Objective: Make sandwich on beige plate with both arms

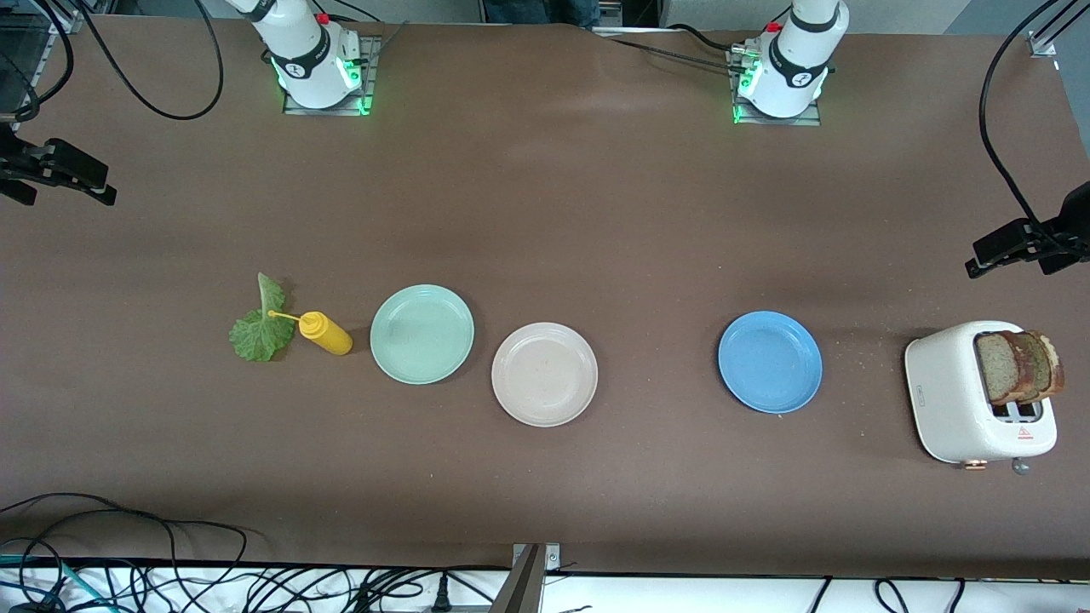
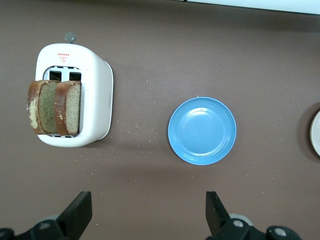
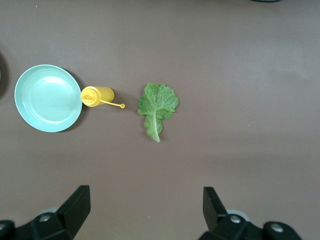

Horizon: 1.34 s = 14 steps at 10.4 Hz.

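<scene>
At the top edge of the front view, both arms are cut off just above their bases, and both end effectors appear in it. In the left wrist view, the left end effector [image 2: 149,216] is cropped by the bottom edge, only its two spread fingertips [image 2: 77,211] showing. The right end effector [image 3: 145,212] is cropped the same way in the right wrist view. The beige plate [image 2: 316,133] is a sliver at the right edge of the left wrist view. The lower halves of the two bread slices [image 1: 1018,366] are hidden inside the toaster [image 1: 952,393]. The toaster's red label is too small to read.
</scene>
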### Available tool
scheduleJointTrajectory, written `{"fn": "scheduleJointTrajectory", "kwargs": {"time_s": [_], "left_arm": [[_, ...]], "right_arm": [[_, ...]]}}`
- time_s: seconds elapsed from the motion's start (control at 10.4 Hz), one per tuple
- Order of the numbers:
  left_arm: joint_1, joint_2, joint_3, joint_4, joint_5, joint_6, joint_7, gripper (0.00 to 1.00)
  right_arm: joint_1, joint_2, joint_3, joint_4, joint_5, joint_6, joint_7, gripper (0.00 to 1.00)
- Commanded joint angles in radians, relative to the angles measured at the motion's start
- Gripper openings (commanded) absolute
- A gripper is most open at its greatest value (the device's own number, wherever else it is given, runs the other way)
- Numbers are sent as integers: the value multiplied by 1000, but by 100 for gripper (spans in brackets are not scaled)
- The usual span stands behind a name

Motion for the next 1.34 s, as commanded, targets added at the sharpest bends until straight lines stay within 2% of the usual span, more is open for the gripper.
{"fn": "scheduleJointTrajectory", "kwargs": {"time_s": [0.0, 0.29, 1.25], "left_arm": [[1, -17, -12, 6, 24, -11, -12, 100], [3, -58, -1, 9, 24, -28, -8, 100], [4, -40, -6, -6, 20, -34, -24, 100]], "right_arm": [[6, 4, 1, 21, 20, -21, -9, 100], [5, 4, -4, 22, 20, -19, -15, 100], [8, 2, 1, 22, 29, -27, -21, 100]]}}
